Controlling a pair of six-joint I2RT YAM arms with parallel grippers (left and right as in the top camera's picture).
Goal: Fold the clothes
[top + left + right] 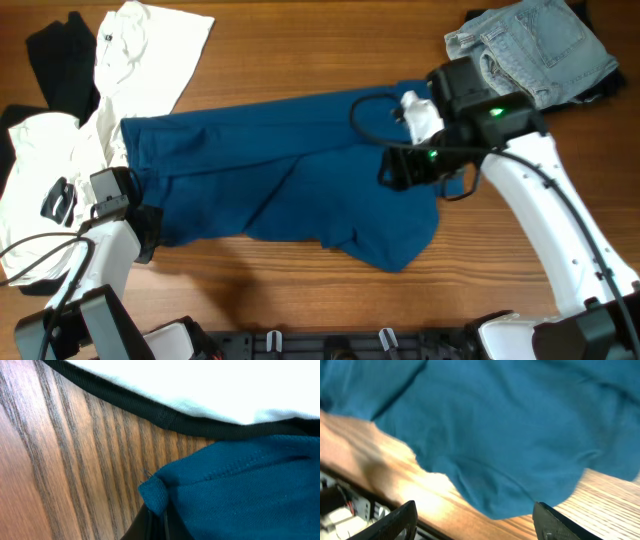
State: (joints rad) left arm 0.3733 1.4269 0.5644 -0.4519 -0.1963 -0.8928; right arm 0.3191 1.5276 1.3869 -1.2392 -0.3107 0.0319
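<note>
The deep-blue garment [300, 190] lies spread and creased across the middle of the wooden table. My left gripper [148, 235] is at its lower left corner, low on the table. In the left wrist view the jaws [157, 522] are shut on a small folded corner of the blue fabric [240, 490]. My right gripper [393, 172] hovers above the garment's right part. In the right wrist view its fingers [477, 525] stand wide apart and empty, above the garment's rounded lower edge [495, 435].
White T-shirts [140, 50] and a black garment [60, 60] lie at the far left. One white shirt's black hem [165, 415] lies just beside the blue corner. Pale denim jeans [535, 45] lie at the back right. The table's front edge [365, 485] is close.
</note>
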